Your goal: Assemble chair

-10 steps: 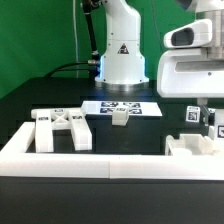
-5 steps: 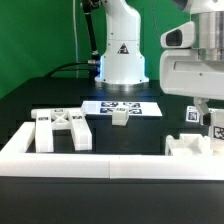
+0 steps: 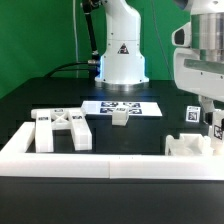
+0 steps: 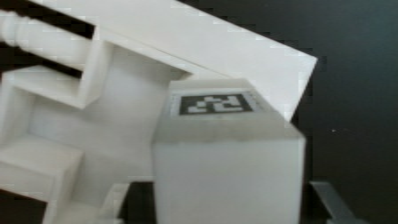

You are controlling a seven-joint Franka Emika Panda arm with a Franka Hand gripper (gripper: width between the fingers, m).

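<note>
The chair lies in loose white pieces. An X-braced panel (image 3: 62, 128) rests at the exterior view's left, and a small block (image 3: 121, 117) sits in front of the marker board (image 3: 122, 105). A notched block (image 3: 190, 145) stands at the right. My gripper (image 3: 210, 120) hangs over tagged pieces (image 3: 190, 113) at the far right. In the wrist view a tall white block with a tag (image 4: 221, 103) stands between my fingers (image 4: 338, 203). The jaws are closed on it. Another white chair piece (image 4: 71, 90) lies beside it.
A long low white border wall (image 3: 90, 160) runs along the front of the black table. The large white robot base (image 3: 122, 55) stands at the back, before a green backdrop.
The arm's white body has turned almost in place. The tagged block in the gripper has turned with it; the other parts have not moved.
</note>
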